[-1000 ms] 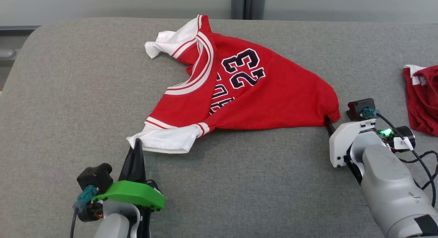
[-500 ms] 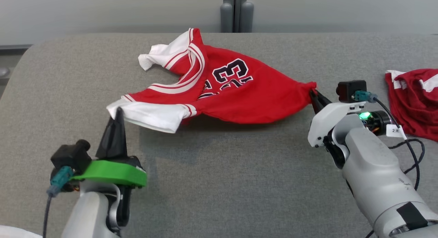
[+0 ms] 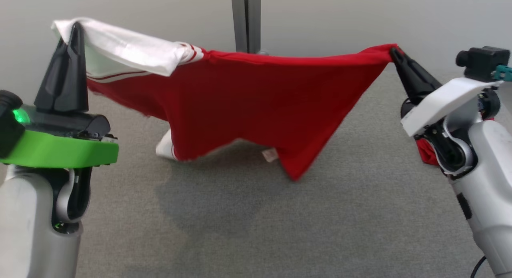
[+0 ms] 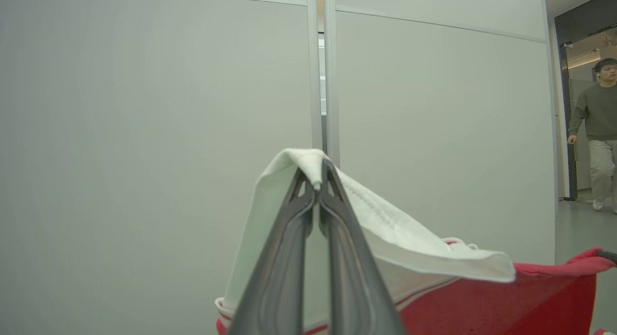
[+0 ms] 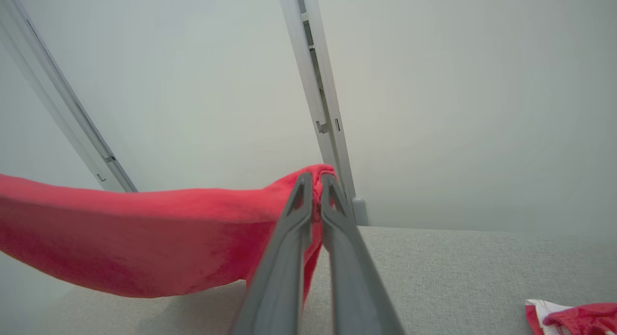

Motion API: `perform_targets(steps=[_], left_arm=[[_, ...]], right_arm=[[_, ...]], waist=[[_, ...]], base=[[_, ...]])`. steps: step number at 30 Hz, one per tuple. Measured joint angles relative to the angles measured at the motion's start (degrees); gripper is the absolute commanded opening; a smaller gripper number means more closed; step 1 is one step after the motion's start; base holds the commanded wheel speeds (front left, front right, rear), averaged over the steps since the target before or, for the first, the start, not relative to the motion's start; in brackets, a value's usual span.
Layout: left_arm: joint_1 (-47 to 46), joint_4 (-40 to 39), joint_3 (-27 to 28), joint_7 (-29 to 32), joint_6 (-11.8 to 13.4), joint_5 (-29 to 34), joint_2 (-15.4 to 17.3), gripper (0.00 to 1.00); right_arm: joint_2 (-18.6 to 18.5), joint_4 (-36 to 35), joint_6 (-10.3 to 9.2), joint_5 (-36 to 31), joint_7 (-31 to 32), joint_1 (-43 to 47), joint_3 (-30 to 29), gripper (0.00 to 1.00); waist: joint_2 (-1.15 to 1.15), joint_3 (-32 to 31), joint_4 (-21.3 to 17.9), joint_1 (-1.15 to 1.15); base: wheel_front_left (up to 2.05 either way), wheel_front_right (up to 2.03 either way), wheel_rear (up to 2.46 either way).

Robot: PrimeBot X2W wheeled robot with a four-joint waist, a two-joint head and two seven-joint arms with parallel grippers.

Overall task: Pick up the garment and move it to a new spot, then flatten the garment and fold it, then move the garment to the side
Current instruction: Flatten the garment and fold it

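The red jersey [image 3: 256, 98] hangs stretched between the two claws above the grey counter [image 3: 280, 222], its top edge running almost level from 10 o'clock to 2 o'clock in the head view. The left claw [image 3: 75, 30] is clamped shut on the white sleeve [image 4: 385, 229] – its two dark fingers meet at the tips with a fold of white cloth pinched between them and draped over them. The right claw [image 3: 394, 52] is closed on a bunched red corner of the jersey, fingers pointing toward 11 o'clock. Below the taut edge the cloth sags into a point toward 6 o'clock, and the other white sleeve [image 3: 164, 148] dangles low at about 7 o'clock; whether either touches the counter is hard to tell. A small pale patch [image 3: 271, 154] near the lower hem may be a label. A second red-and-white garment [image 5: 573, 318] lies on the counter at 5 o'clock in the right wrist view, well apart from the jersey. Behind stands a pale partition with a metal post [image 3: 245, 18] – and in the left wrist view a person [image 4: 597, 127] stands in a doorway at 3 o'clock.
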Motion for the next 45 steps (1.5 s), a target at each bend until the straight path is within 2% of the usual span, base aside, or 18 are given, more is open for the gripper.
perform_targets(steps=[5, 10, 15, 19, 25, 30, 34, 38, 45], left_arm=[[-3.59, -7.93, -0.12, 5.14, -0.02, -0.13, 2.33, 0.00], [-7.66, -12.05, -1.23, 9.79, -0.36, -0.46, 4.31, 0.00], [-11.10, -12.25, -3.54, 12.71, -1.00, -0.53, 5.15, 0.00], [-13.56, -8.99, -5.22, 13.79, -1.26, -2.01, 4.87, 0.00], [-20.89, -0.58, -6.38, 13.67, -1.70, -2.77, 4.60, 0.00], [-32.63, 10.74, -7.60, 11.76, -2.04, -0.52, 5.44, 0.00], [-44.15, 21.15, -8.50, 7.51, -2.11, 2.32, 5.35, 0.00], [-53.49, 30.59, -8.29, 1.35, -1.67, 4.78, 3.86, 0.00], [-58.49, 42.51, -9.70, -7.61, -1.49, 7.22, 1.08, 0.00]], right_arm=[[-1.81, -15.56, -0.01, 1.02, 6.16, 4.78, -6.28, 0.00], [-0.21, -29.19, -0.01, -1.45, 13.26, 7.99, -12.85, 0.00], [2.93, -37.76, -0.01, -4.79, 19.22, 9.15, -16.95, 0.00], [4.86, -39.41, -0.01, -7.91, 22.16, 9.21, -18.24, 0.00], [6.55, -32.66, -0.01, -12.51, 20.82, 2.51, -17.42, 0.00], [8.02, -20.29, -0.01, -18.07, 15.24, -12.41, -14.15, 0.00], [9.59, -8.03, -0.01, -23.56, 8.39, -25.91, -12.27, 0.00], [10.62, 3.21, -0.01, -29.88, 0.38, -36.65, -11.47, 0.00], [12.57, 18.04, 0.00, -35.04, -9.25, -43.48, -11.80, 0.00]], waist=[[0.00, -2.02, -2.09, 0.00], [0.00, -2.94, -3.98, 0.00], [0.00, -2.23, -4.96, 0.00], [0.00, -0.63, -5.34, 0.00], [0.00, 3.25, -5.79, 0.00], [0.00, 8.20, -6.28, 0.00], [0.00, 12.53, -6.78, 0.00], [0.00, 16.72, -7.20, 0.00], [0.00, 23.27, -7.23, 0.01]], base=[[0.00, 0.00, 0.00], [0.00, 0.00, 0.00], [0.00, 0.00, 0.00], [0.00, 0.00, 0.00], [0.00, 0.00, 0.00], [0.00, 0.00, 0.00], [0.00, 0.00, 0.00], [0.00, 0.00, 0.00], [0.00, 0.00, 0.00]])
